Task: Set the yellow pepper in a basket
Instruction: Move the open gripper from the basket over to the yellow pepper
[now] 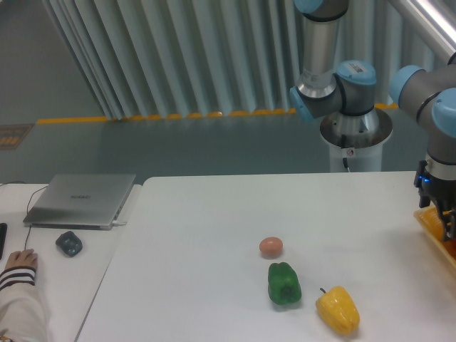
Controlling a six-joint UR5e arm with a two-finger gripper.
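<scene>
On the white table (214, 235) the yellow pepper (338, 310) lies near the front edge, stem pointing up-left, with the green pepper (284, 283) just beside it on the left and a small pinkish-orange egg (271, 246) a little farther back. At the far right the gripper (449, 224) hangs over the orange basket (433, 226) — both cut off by the frame edge, so the jaws cannot be read. On the left sit a closed laptop (82, 199), a dark mouse (69, 244) and a person's hand (19, 259).

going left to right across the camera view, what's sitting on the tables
hand → dark mouse → laptop → pinkish-orange egg → green pepper → yellow pepper → basket at the right edge, with the pincer above it.
</scene>
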